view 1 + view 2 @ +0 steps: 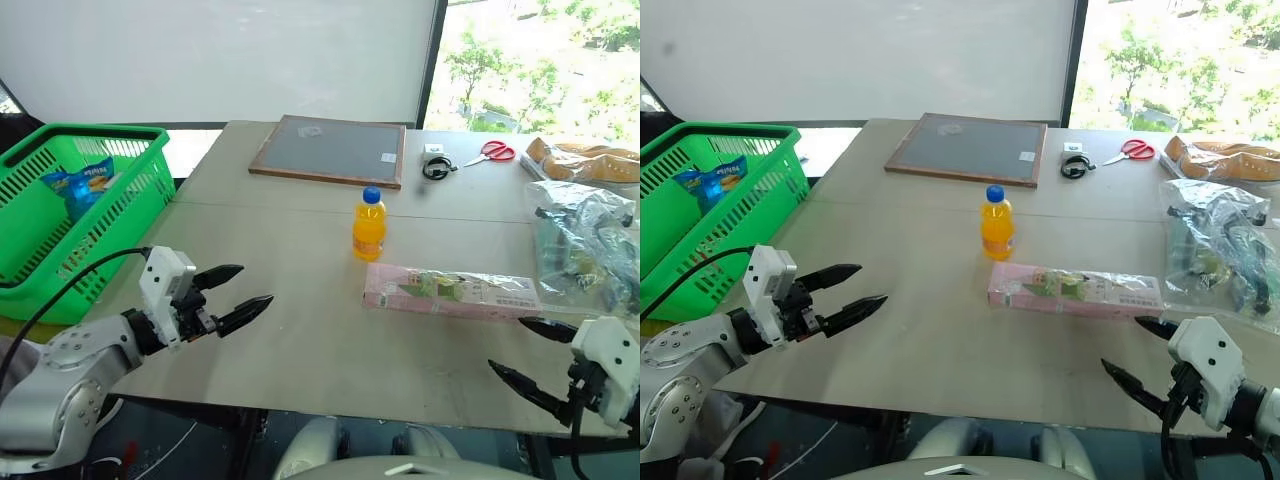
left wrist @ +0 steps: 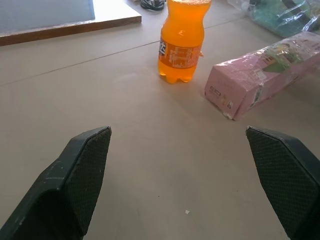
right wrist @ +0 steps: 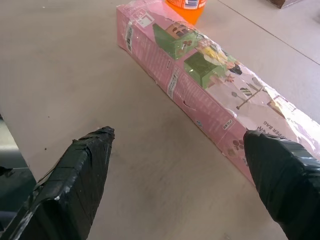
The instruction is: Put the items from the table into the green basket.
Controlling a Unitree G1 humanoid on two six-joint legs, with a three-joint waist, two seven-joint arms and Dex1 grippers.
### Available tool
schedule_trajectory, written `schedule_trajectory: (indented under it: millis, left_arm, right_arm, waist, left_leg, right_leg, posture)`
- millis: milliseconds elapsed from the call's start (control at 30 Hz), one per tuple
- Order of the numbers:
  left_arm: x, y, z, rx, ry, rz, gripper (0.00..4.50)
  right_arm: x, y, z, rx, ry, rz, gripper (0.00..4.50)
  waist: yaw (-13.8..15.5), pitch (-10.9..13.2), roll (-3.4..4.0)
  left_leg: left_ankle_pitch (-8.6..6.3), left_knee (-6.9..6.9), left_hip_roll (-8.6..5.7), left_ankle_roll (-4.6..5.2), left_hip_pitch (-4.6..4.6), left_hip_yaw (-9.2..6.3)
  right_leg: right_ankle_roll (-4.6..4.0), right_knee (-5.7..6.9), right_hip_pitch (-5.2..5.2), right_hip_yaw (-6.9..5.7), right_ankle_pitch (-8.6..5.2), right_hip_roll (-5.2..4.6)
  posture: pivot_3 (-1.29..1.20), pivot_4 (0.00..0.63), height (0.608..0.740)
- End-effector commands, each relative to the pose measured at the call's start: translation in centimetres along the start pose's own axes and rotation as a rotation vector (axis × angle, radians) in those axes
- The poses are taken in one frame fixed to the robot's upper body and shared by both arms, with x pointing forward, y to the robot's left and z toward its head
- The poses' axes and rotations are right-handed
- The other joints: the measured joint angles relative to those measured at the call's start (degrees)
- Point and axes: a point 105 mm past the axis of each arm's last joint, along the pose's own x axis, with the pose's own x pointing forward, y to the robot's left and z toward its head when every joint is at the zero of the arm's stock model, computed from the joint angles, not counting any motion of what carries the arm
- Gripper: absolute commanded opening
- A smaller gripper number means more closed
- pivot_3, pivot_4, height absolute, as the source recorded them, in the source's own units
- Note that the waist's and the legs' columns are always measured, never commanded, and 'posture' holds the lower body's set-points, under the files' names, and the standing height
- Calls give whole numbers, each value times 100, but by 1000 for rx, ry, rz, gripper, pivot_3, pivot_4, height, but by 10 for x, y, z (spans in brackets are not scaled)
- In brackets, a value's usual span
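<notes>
Meanwhile, both grippers, left (image 1: pixel 238 295) and right (image 1: pixel 528 352), hover with jaws apart over the counter (image 1: pixel 300 340), bottle (image 1: pixel 369 225) and pink packet (image 1: pixel 450 291) untouched.

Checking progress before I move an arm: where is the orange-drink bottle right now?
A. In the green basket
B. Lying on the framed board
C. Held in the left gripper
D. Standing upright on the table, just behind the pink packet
D: the orange-drink bottle stands upright on the table, behind the pink packet.
</notes>
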Motion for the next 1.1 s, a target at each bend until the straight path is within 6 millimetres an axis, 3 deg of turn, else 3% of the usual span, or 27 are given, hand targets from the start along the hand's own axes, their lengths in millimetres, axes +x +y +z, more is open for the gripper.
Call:
schedule_trajectory:
  millis: [33,133,267,400,633,767,933,1100]
  left_arm:
    - [8,-11,17,80,-17,-102,4500]
    - [31,-37,33,161,-7,-284,4500]
    - [51,-51,47,236,16,-358,4500]
    - [73,-58,45,407,204,-375,4500]
    - [123,-72,60,450,309,-501,4500]
    - [165,-99,75,469,337,-564,4500]
    - [187,-116,68,483,411,-624,4500]
    - [206,-118,44,584,529,-618,4500]
  right_arm:
    - [1,-2,5,-41,-39,-16,4438]
    - [14,4,12,-61,-102,18,4438]
    - [21,16,22,-92,-149,62,4438]
    - [17,23,23,-95,-135,61,4438]
    - [4,17,9,-6,-25,-60,4438]
    - [-5,15,23,15,-103,-154,4438]
    - [-11,26,44,69,-210,-117,4438]
    - [-14,31,46,74,-195,-89,4438]
  waist:
    - [-4,-3,-2]
    - [44,-14,-22]
    - [19,-20,0]
    - [-59,-14,-2]
    - [-131,-7,-12]
    - [-299,15,-3]
    - [-687,52,41]
    - [-1064,76,51]
  left_leg:
    - [0,0,0,0,0,0]
    - [-1,1,0,1,-3,-11]
    - [-1,4,-1,1,1,-6]
    - [-6,0,-1,-6,-4,-22]
    - [-1,11,-3,10,-5,-23]
    - [4,20,-3,24,-10,-28]
    - [-4,24,-3,35,-15,-27]
    - [-7,24,-3,41,-14,-29]
  right_leg:
    - [0,0,0,0,0,0]
    - [-1,-6,4,-17,1,-1]
    - [-5,-14,12,-23,5,-10]
    - [-5,-14,9,-39,5,-8]
    - [-2,-15,14,-41,5,-8]
    - [0,-15,16,-43,4,-7]
    - [6,-15,18,-37,1,-6]
    - [8,-15,22,-38,1,-4]
  posture:
    - [-30,27,740]
    - [-36,27,740]
    - [-60,25,740]
    - [-94,32,740]
    - [-175,47,740]
    - [-255,60,740]
    - [-329,70,740]
    - [-365,72,740]
